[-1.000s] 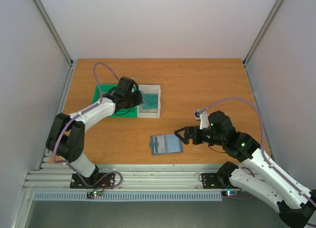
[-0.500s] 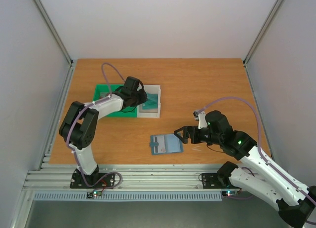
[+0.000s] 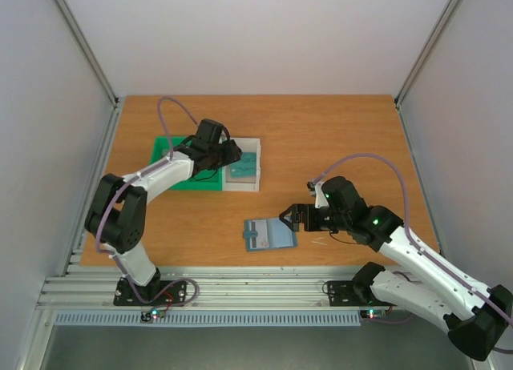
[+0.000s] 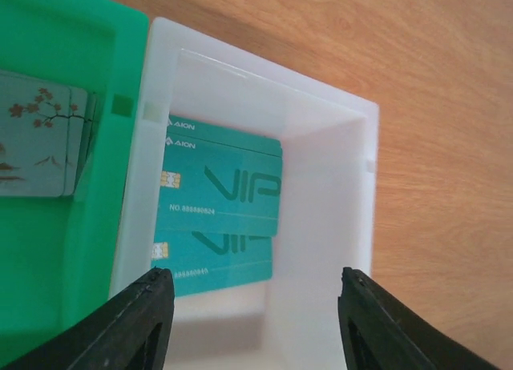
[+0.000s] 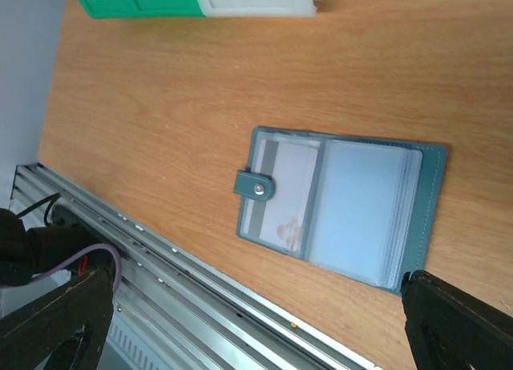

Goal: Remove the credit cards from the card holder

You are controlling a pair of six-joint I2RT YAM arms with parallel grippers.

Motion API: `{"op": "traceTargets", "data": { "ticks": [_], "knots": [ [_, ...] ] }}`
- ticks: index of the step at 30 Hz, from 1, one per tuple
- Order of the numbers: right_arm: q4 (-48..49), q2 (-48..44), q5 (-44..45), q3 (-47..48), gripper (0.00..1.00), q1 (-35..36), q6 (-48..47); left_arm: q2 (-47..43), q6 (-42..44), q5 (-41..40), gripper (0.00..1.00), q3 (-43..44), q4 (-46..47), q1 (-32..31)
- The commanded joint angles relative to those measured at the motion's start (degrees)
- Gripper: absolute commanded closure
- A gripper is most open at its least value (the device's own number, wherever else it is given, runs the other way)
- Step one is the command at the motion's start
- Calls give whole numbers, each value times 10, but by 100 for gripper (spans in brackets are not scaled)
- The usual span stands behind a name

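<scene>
The blue-grey card holder (image 3: pixel 270 234) lies open on the table near the front edge. In the right wrist view the card holder (image 5: pixel 365 210) shows a pale credit card with a red mark (image 5: pixel 288 190) in its left slot. My right gripper (image 3: pixel 287 219) is open just to the holder's right, and its jaws (image 5: pixel 256 286) hold nothing. My left gripper (image 3: pixel 232 155) hovers open over the white tray (image 3: pixel 242 186). Three teal credit cards (image 4: pixel 220 194) lie flat in that tray, beyond the empty jaws of the left gripper (image 4: pixel 255 306).
A green tray (image 4: pixel 88 250) adjoins the white tray (image 4: pixel 321 226) on its left and holds pale cards with blossom marks (image 4: pixel 36 138). The metal rail (image 5: pixel 160 282) runs along the table's front edge close to the holder.
My left gripper has opened over the white tray, where teal cards now lie free. My right gripper has edged down beside the card holder.
</scene>
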Motion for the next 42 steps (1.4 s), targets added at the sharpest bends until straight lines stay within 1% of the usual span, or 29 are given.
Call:
{"op": "traceTargets", "data": {
  "ticks": [1, 4, 7, 13, 15, 17, 20, 22, 24, 27, 32, 35, 38, 42],
  "knots": [
    [8, 26, -16, 0, 2, 0, 32, -57, 20, 19, 41, -11, -45, 1],
    [44, 28, -37, -20, 3, 0, 44, -91, 28, 40, 40, -42, -58, 1],
    [73, 41, -54, -32, 10, 0, 51, -127, 28, 66, 42, -81, -58, 1],
    [123, 86, -67, -50, 46, 0, 79, -175, 32, 138, 50, -139, -79, -9],
    [151, 104, -76, -59, 53, 0, 89, -186, 33, 153, 52, -156, -82, -19],
    [174, 124, -79, -66, 58, 1, 97, -192, 32, 162, 54, -171, -79, -32],
    [203, 153, -76, -74, 65, 2, 103, -194, 25, 179, 62, -192, -60, -55],
    [223, 179, -77, -79, 67, 3, 107, -190, 17, 194, 65, -204, -47, -68],
    [242, 204, -80, -82, 68, 5, 109, -188, 12, 195, 65, -213, -42, -80],
    [255, 238, -76, -78, 68, 15, 106, -189, 5, 194, 61, -232, -28, -88],
    [276, 281, -71, -77, 70, 25, 106, -169, -27, 254, 58, -270, 60, -89],
    [291, 299, -69, -82, 73, 27, 107, -149, -45, 260, 54, -280, 87, -93],
    [300, 314, -61, -89, 75, 27, 106, -127, -50, 266, 53, -284, 109, -95],
    [315, 335, -61, -98, 77, 27, 106, -99, -68, 291, 53, -292, 167, -95]
  ]
}}
